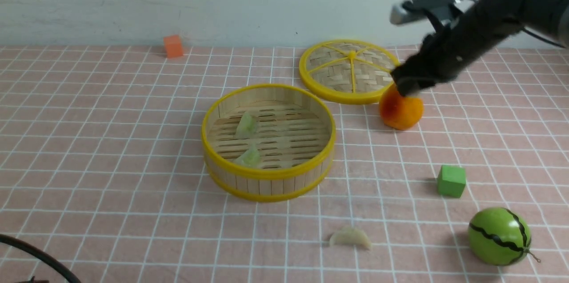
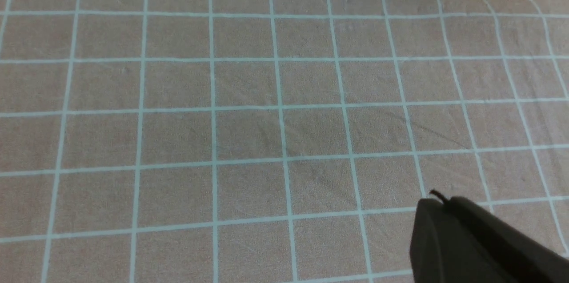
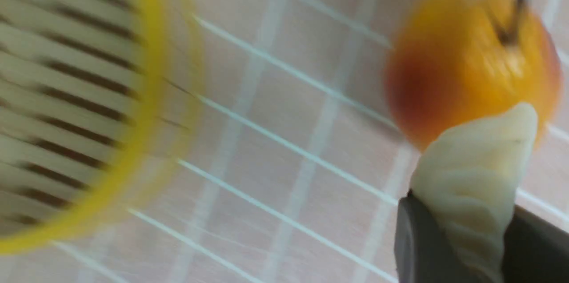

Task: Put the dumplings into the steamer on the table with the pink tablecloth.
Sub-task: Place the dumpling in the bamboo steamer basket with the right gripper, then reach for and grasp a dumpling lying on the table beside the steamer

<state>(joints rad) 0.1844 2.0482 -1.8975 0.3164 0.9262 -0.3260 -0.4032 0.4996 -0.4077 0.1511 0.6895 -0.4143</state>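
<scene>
Right by the pear [image 1: 400, 112], your right gripper [image 3: 464, 229] is pinching a cream dumpling [image 3: 480, 163], right of the steamer [image 1: 266, 174]; two green dumplings [image 1: 246, 125] [image 1: 250, 157] are lying inside it; a second cream dumpling [image 1: 350, 237] is lying on the tabletop [image 1: 89, 141]; your left gripper [image 2: 438, 205] is hovering pressed together over the pink tablecloth [image 2: 178, 132].

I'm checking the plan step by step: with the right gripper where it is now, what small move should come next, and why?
Probably carry the right gripper toward its left, over the rim of the round bamboo steamer with yellow rims. It is shut on a cream-white pleated dumpling above the orange pear, outside the steamer, which holds two pale green dumplings.
</scene>
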